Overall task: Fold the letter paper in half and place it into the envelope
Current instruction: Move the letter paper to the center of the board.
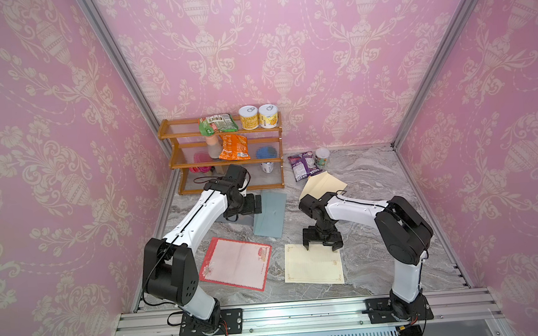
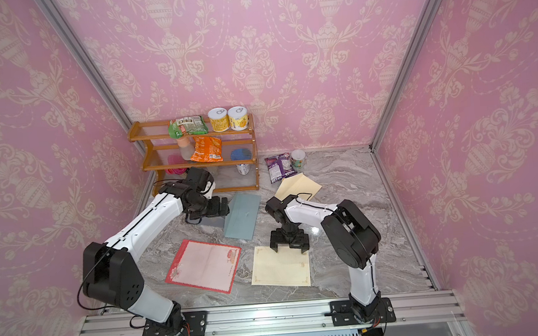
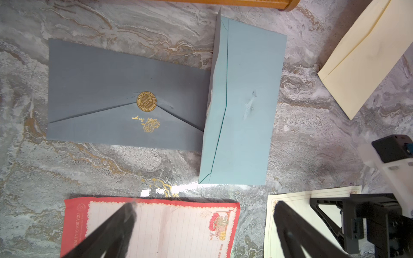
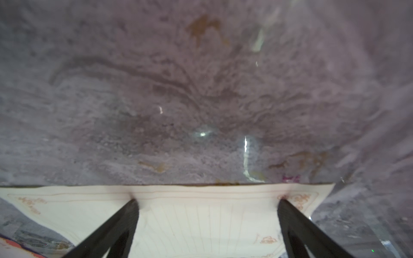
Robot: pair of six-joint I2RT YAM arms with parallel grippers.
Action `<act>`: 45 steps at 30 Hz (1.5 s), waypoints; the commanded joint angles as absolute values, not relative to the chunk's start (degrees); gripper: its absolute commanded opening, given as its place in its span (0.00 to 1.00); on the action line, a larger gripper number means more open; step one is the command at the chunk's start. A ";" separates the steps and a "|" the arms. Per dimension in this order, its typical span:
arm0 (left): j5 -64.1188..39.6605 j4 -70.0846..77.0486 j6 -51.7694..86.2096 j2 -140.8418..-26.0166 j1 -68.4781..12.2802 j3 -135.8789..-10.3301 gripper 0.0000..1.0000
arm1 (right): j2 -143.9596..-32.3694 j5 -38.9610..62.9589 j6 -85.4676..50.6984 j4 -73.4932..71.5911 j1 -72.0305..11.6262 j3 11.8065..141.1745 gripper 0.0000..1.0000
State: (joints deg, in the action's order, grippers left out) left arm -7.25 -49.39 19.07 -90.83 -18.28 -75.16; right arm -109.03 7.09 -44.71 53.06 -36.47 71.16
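A: Where is the letter paper to be found?
B: The cream letter paper [image 1: 313, 266] is laid flat on the worktop [image 1: 375, 184] at near right, just right of a red-bordered sheet [image 1: 235, 263].
A: And the right pincer [image 1: 322, 247]?
B: It is spread fully and nothing is held. Both tips are set on the sheet's far edge.
A: How is the fold best done?
B: That edge should be raised squarely and carried to the near edge, with corners matched before the crease is pressed. Sliding on the glossy stone is to be expected, so the near edge is best pinned.
A: By what?
B: Perhaps by the left pincer [image 3: 204, 206]. It is likewise wide open and empty, held over the dark grey envelope [image 3: 125, 93] beside the light blue envelope [image 1: 269, 215]. The cream envelope [image 1: 322, 186] is seen farthest, at far right.
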 commanded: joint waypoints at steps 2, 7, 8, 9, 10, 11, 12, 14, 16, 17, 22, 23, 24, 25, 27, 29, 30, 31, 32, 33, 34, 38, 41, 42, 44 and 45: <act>-8.56 -49.43 21.60 -90.49 -21.43 -75.40 0.99 | -111.65 1.47 -39.51 54.05 -33.68 73.27 1.00; -9.83 -45.88 26.16 -92.20 -26.26 -73.35 0.99 | -115.03 -0.17 -36.55 56.35 -30.17 78.79 1.00; -10.21 -45.29 26.93 -92.67 -26.96 -73.07 0.99 | -115.72 -0.60 -36.00 56.63 -29.63 79.86 1.00; -10.65 -44.49 27.76 -92.95 -27.68 -72.79 0.99 | -116.53 -1.21 -35.61 57.06 -28.93 81.12 1.00; -10.89 -43.83 28.49 -93.28 -28.45 -72.60 0.99 | -117.39 -1.63 -34.99 57.54 -28.23 82.41 1.00; -11.05 -43.37 29.15 -93.50 -28.99 -72.51 0.99 | -118.07 -1.80 -34.65 57.94 -27.65 83.64 1.00; -11.55 -42.81 29.84 -93.77 -29.54 -72.34 0.99 | -118.82 -1.92 -34.55 58.27 -26.92 85.05 1.00; -12.32 -41.90 30.89 -94.39 -30.50 -71.99 0.99 | -120.10 -2.40 -32.43 58.89 -26.19 87.80 1.00; -13.34 -41.12 32.00 -95.13 -31.34 -71.46 1.00 | -121.29 -3.68 -31.22 60.32 -25.69 91.24 1.00; -13.68 -40.85 32.38 -95.40 -31.57 -71.24 0.99 | -121.51 -3.90 -30.91 61.11 -25.54 92.49 1.00; -16.41 -37.71 35.99 -96.17 -31.96 -68.71 0.99 | -118.43 -3.16 -30.69 62.65 -25.30 93.39 1.00; -16.82 -37.11 36.64 -96.35 -32.08 -68.28 0.99 | -117.49 -2.75 -30.85 62.83 -25.28 93.05 1.00; -17.34 -36.35 37.37 -96.65 -32.21 -67.84 0.99 | -116.32 -2.08 -31.15 63.06 -25.24 92.43 1.00; -18.05 -35.60 38.03 -96.93 -32.42 -67.53 0.99 | -115.05 -1.70 -31.35 63.11 -25.30 91.78 1.00; -18.85 -34.52 38.88 -97.70 -32.90 -67.32 0.99 | -112.82 -1.43 -31.80 63.04 -25.24 90.21 0.98; -19.64 -33.33 39.68 -98.46 -33.37 -67.41 0.99 | -111.11 -0.97 -32.10 62.53 -25.10 88.16 0.87; -19.83 -32.94 39.98 -98.84 -33.69 -67.58 0.99 | -110.39 -0.52 -32.42 62.09 -24.85 86.92 0.76; -19.94 -32.70 40.31 -99.24 -34.00 -67.75 0.99 | -109.78 -0.04 -32.67 61.35 -24.75 85.61 0.57; -20.27 -32.36 40.59 -99.59 -34.31 -67.92 0.99 | -109.37 0.51 -32.94 60.59 -24.50 84.42 0.37; -20.65 -31.94 41.10 -100.05 -34.64 -67.92 0.99 | -109.13 1.14 -33.37 60.04 -24.22 83.23 0.19; -21.00 -31.55 41.52 -100.47 -35.03 -67.94 0.99 | -109.08 1.74 -33.86 59.55 -23.78 82.15 0.02; -21.76 -30.52 42.62 -101.71 -36.39 -67.84 0.99 | -109.23 3.69 -36.01 57.43 -22.66 79.27 0.00; -22.05 -30.02 43.34 -102.61 -37.15 -67.94 0.99 | -110.13 3.96 -36.38 56.73 -22.06 78.82 0.00; -22.10 -29.98 43.61 -103.09 -37.28 -68.03 0.99 | -110.70 4.04 -36.30 56.78 -21.80 78.92 0.00; -22.09 -30.02 43.81 -103.84 -37.74 -68.28 0.99 | -111.50 4.42 -36.29 56.58 -21.32 78.93 0.00; -21.79 -30.08 43.85 -104.14 -37.89 -68.38 0.99 | -111.98 4.72 -36.22 56.38 -21.07 78.95 0.00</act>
